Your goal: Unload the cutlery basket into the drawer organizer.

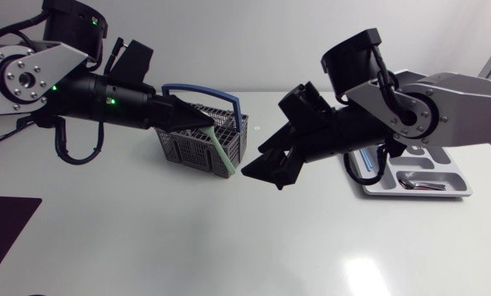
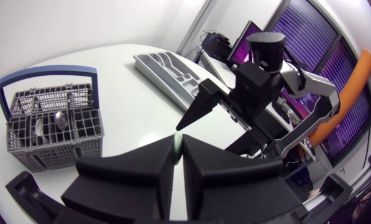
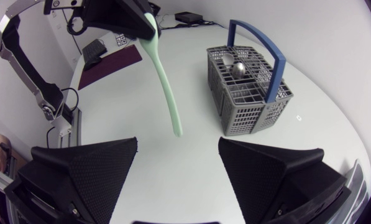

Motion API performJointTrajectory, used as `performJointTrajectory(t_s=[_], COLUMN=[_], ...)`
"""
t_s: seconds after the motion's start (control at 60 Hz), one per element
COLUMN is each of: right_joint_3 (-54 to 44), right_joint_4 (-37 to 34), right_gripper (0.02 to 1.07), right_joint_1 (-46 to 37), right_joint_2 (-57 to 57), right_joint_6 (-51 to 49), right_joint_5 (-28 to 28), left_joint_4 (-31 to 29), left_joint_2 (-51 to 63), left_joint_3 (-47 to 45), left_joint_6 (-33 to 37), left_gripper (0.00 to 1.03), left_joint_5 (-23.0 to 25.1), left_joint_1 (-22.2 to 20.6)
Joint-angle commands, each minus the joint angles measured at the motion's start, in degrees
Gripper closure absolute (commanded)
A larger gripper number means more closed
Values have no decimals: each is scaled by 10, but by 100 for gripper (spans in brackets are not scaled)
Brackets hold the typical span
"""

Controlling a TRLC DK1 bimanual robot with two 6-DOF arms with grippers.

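left gripper (image 1: 197, 122) is closed narrow on the upper end of a pale green utensil (image 1: 220, 156), with both fingers pressing it from two sides. the utensil's long handle hangs down at a tilt, clear of the table (image 1: 229, 247), just beside the cutlery basket (image 1: 183, 148) on the side facing the right gripper (image 1: 266, 168).

right gripper is spread wide and holds nothing. it hovers above the table near the middle, close to the lower tip of the utensil and apart from it. in the right wrist view that tip lies just ahead of the gap between the fingers.

cutlery basket is grey mesh with an upright blue handle. it stands near the rear edge of the table, about midway along it. metal spoons (image 3: 238, 68) stand in one of its compartments.

drawer organizer (image 1: 455, 185) is grey and lies toward the right edge of the table, partly behind the right arm. silver cutlery (image 1: 418, 184) lies in its compartment nearest the front edge.

dark mat (image 1: 2, 234) lies at the front left corner of the table.
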Motion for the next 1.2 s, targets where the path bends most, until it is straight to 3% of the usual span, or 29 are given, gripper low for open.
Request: performJointTrajectory(t_s=[0.0,0.117,0.367,0.667,0.85,1.05,1.133,1.183], right_joint_3=[16,23,28,18,12,5,3,1], right_joint_4=[-7,-10,-10,8,9,9,8,5], right_gripper=[16,17,32,84,100,101,101,101], right_joint_1=[8,17,39,44,51,57,57,57], right_joint_2=[17,22,31,30,29,26,25,25], right_joint_6=[-9,-12,-17,-17,-19,-15,-13,-12], right_joint_5=[-11,-19,-33,-33,-32,-24,-17,-14], left_joint_4=[-9,-20,-37,-42,-41,-41,-41,-41], left_joint_2=[15,21,36,41,43,41,37,37], left_joint_3=[-18,-17,1,9,10,13,16,21], left_joint_6=[22,29,27,25,23,16,13,8], left_gripper=[99,99,99,99,99,97,90,76], left_joint_5=[18,26,37,45,45,45,45,45], left_joint_1=[-14,-33,-59,-61,-70,-67,-61,-57])
